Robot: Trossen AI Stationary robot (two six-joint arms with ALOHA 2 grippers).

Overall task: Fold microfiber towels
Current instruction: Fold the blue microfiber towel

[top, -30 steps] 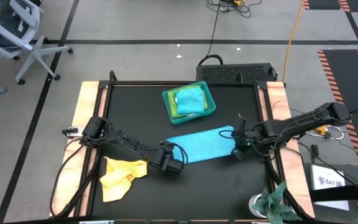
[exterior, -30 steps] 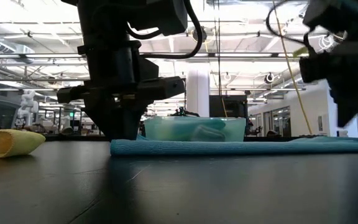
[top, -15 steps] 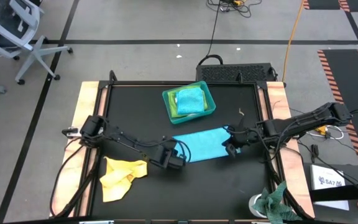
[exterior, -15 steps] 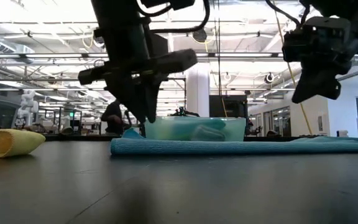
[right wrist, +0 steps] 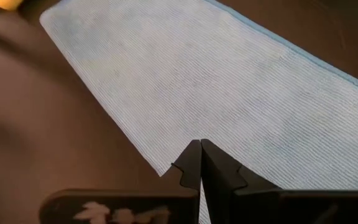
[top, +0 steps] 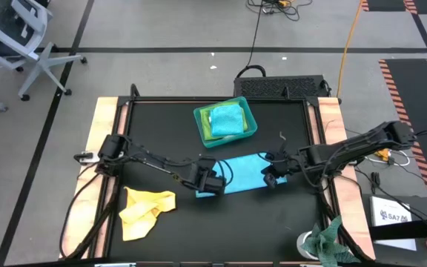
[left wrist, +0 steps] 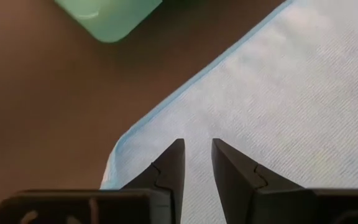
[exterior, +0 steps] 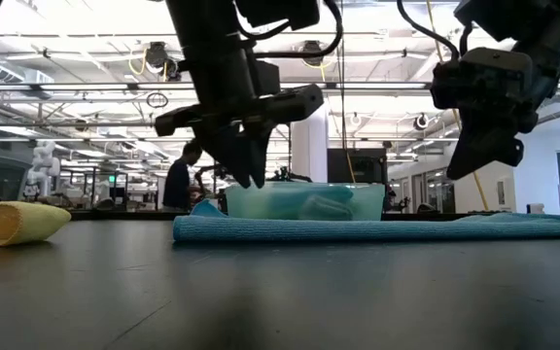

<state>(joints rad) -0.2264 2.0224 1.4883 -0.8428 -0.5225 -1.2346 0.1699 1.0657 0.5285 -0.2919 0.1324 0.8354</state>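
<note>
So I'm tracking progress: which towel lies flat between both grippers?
The light blue microfiber towel, spread mid-table; the yellow one lies crumpled near the front-left, and others sit folded in the teal tray.

place: robotics lab | evidence: exposed ceiling ducts (exterior: pixel 86 92), office chair (top: pixel 17 37), floor cables (top: pixel 256 30)

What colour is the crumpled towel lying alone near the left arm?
Yellow. The crumpled towel shows best in the high view.
</note>
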